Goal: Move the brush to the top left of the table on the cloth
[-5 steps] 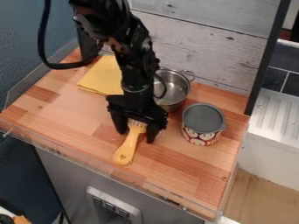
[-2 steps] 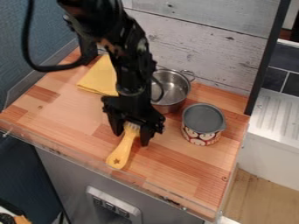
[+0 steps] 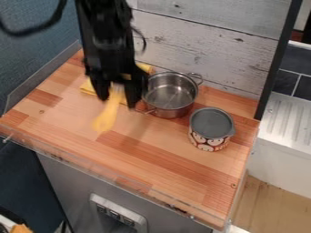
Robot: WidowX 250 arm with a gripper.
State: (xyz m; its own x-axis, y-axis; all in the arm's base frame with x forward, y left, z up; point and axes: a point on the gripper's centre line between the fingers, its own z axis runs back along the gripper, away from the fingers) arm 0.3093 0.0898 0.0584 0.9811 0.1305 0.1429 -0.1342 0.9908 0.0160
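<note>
The black gripper (image 3: 117, 97) hangs over the upper left part of the table (image 3: 85, 116), shut on the head end of the yellow brush (image 3: 107, 114). The brush's handle points down and slightly left, toward the front edge, and looks blurred. Behind the gripper lies the yellow cloth (image 3: 88, 86), largely covered by the arm, with one corner showing to the right of the arm. Whether the brush head is above the cloth or just in front of it, I cannot tell.
Just right of the gripper stands a metal pot (image 3: 170, 94) with handles. A can with a grey lid (image 3: 211, 129) is farther right. A whitewashed plank wall (image 3: 200, 50) rises behind the table, and a low clear rim (image 3: 79, 163) runs along its front.
The gripper has carried the brush up the view and to the left, away from the front edge toward the cloth. The pot and can have stayed in place.
</note>
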